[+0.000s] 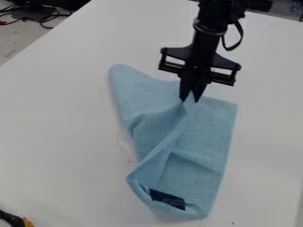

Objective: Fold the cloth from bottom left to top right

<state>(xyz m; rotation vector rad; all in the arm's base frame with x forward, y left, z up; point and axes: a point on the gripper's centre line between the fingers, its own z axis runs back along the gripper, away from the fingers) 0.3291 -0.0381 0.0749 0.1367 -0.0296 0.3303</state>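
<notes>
The black gripper (190, 98) hangs over the upper part of the light blue cloth (204, 133), right of its upper-left lobe. Its fingertips are shut on a raised bit of the cloth, drawn up to a peak between them. From that peak a diagonal fold runs down to the cloth's lower-left corner. The upper-left part lies spread on the table, and the right edge runs fairly straight down. A dark blue label (167, 199) shows near the bottom end, partly framed by curled cloth.
The white table (59, 133) surrounds the cloth. A black and yellow object (17, 219) sits at the bottom-left corner. Dark cables (44, 20) lie beyond the table's edge at the upper left.
</notes>
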